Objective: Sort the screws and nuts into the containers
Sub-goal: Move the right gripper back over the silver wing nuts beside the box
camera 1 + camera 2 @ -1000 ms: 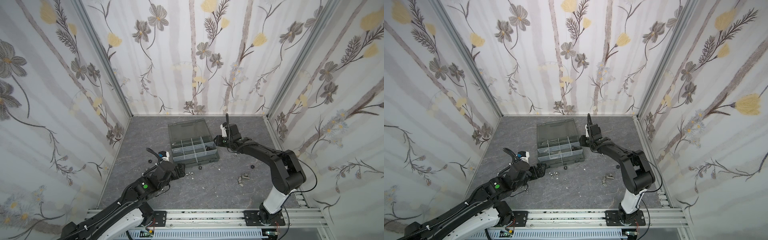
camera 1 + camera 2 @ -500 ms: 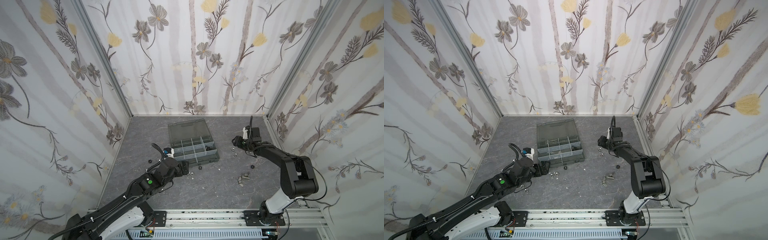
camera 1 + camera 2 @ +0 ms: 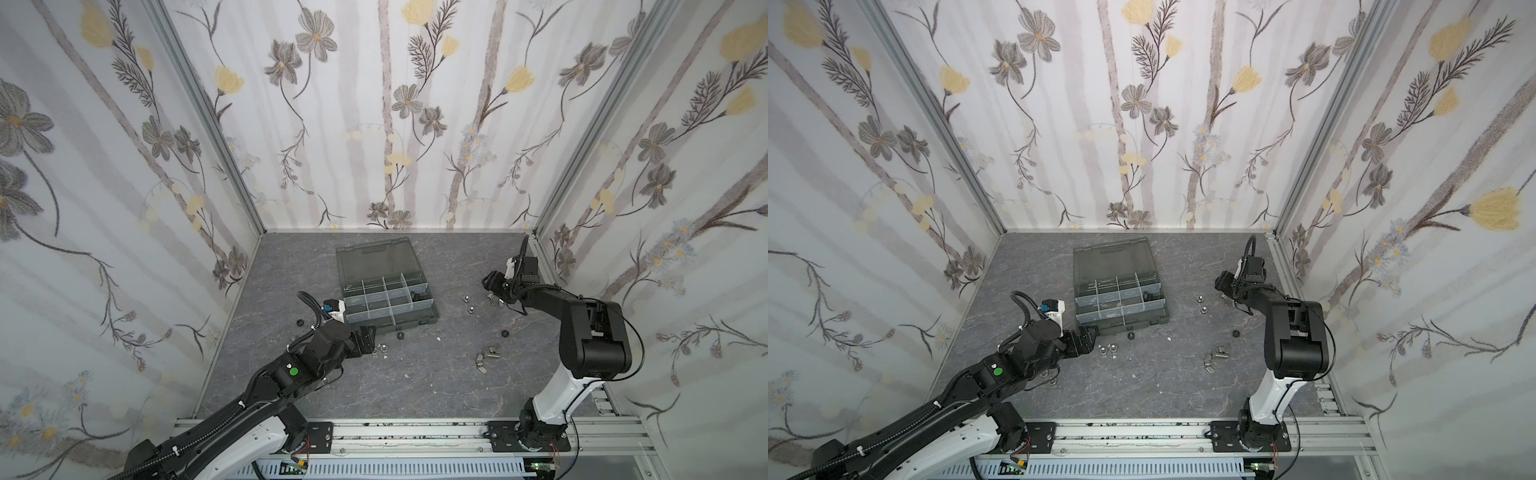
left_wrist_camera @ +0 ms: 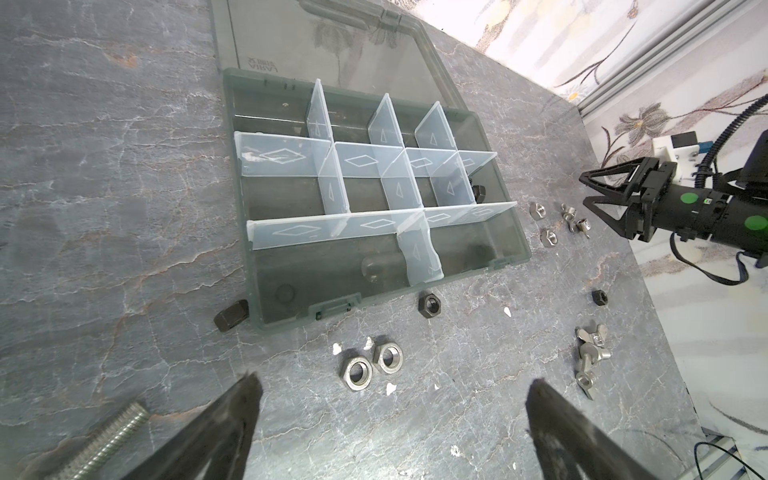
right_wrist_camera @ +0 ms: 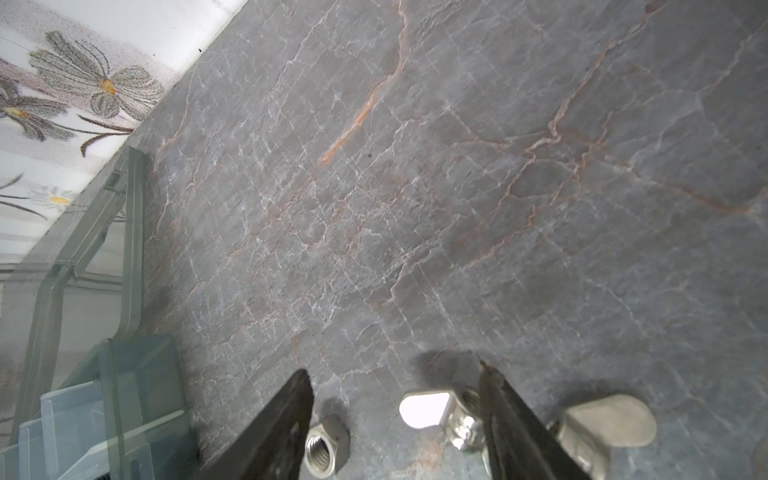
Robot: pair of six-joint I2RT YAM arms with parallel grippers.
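Behind the right pincer [image 5: 394, 370], a nut [image 5: 432, 409] partly hides.

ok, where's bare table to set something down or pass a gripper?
Free: front strip along the rail; back patch between lid and right gripper; left of the lid. Crowded: nuts off the box's front edge by the left gripper, nuts and wing nuts beside the right gripper.

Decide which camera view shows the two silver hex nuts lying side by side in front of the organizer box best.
The left wrist view: the two silver hex nuts lie close and sharp, bores visible. In both top views they are tiny glints. The right wrist view misses them.
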